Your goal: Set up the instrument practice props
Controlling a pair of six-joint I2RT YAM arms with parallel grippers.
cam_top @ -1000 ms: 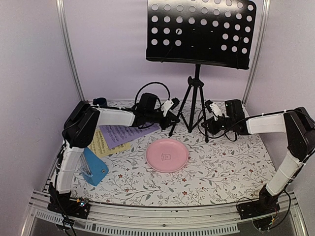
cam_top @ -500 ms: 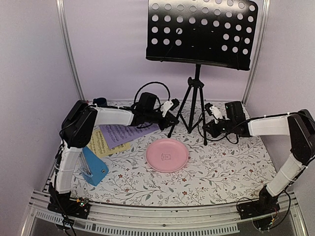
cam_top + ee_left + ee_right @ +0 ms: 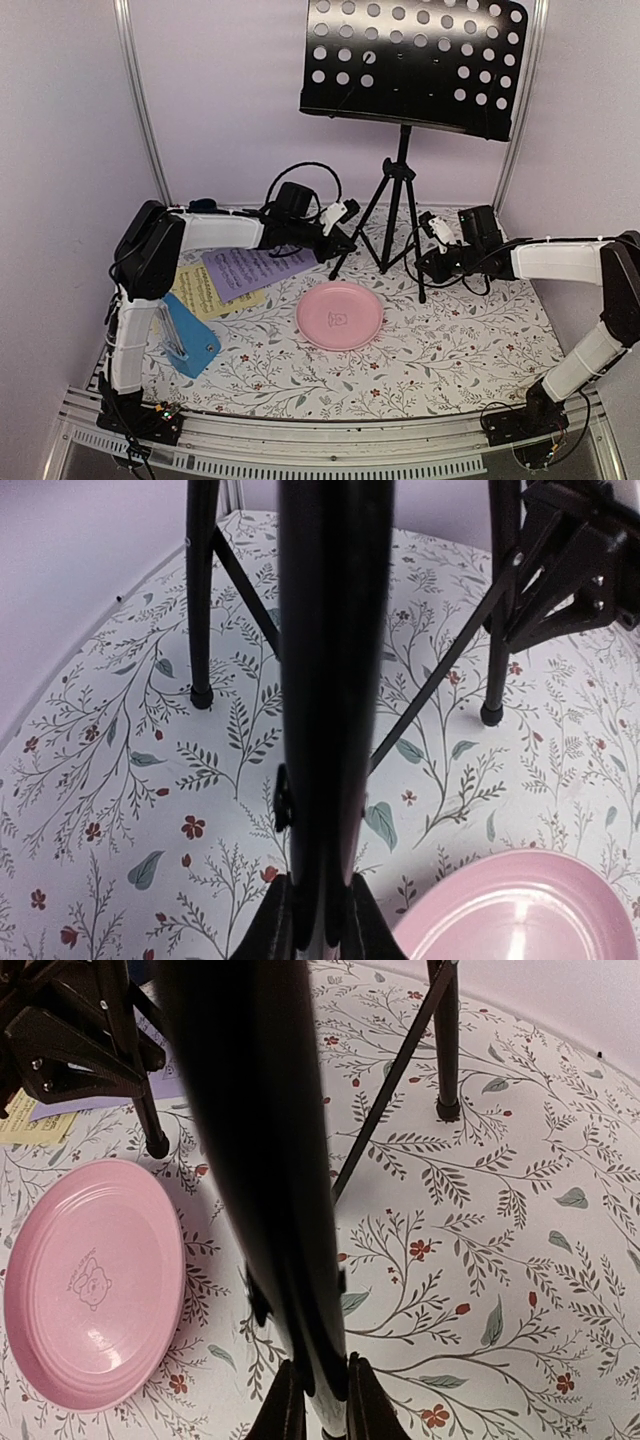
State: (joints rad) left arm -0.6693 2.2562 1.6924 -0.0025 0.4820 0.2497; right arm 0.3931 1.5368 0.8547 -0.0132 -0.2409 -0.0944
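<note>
No legible text: print on lilac sheet (image 3: 252,270), yellow sheet (image 3: 203,292) and pink plate (image 3: 366,326) too small
</note>
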